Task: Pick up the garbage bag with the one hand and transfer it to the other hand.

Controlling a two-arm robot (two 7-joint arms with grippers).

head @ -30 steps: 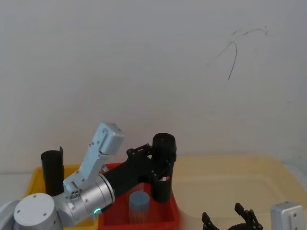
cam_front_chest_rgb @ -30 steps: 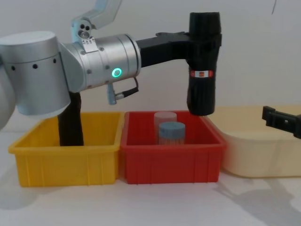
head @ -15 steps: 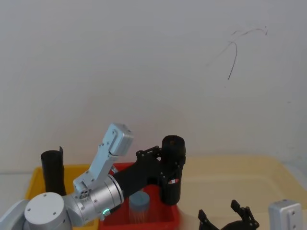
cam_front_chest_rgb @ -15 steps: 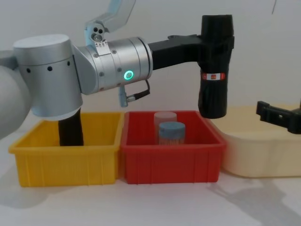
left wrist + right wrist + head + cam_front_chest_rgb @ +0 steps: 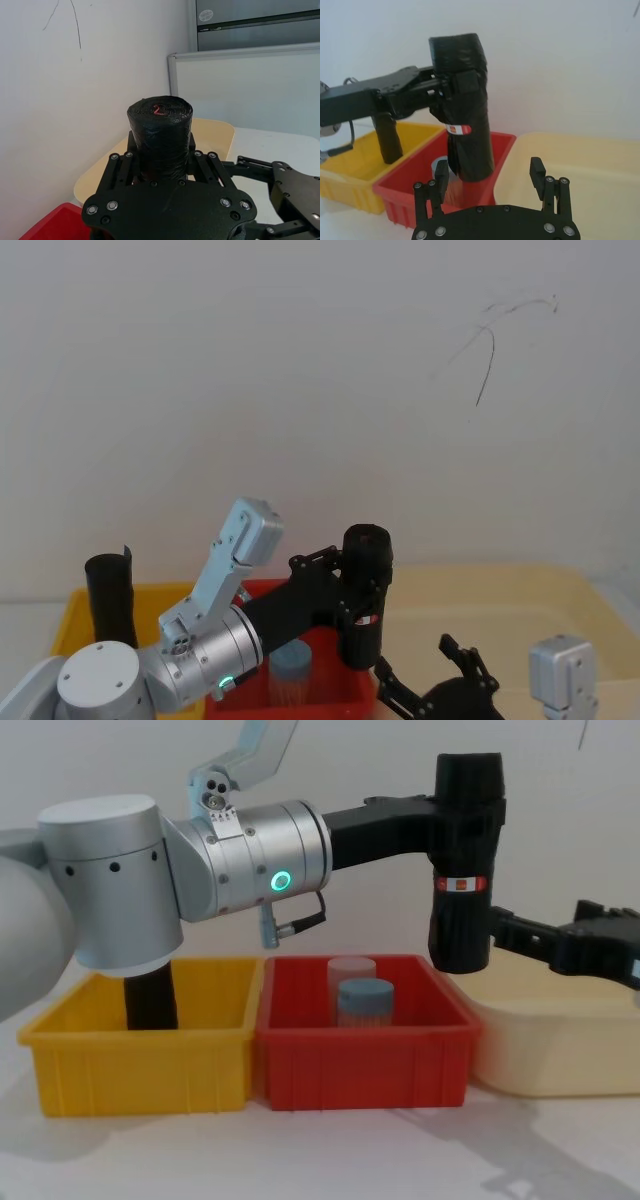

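The tall black labelled garbage-bag roll [image 5: 462,935] is being gripped upright above the red plastic bin's [image 5: 360,1025] right edge by the left gripper [image 5: 468,815]; the right gripper [image 5: 489,166] is being held spread beside it. Released early, it could be dropped.

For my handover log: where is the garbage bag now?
Chest view: the left gripper holds the garbage bag upright above the right edge of the red bin.
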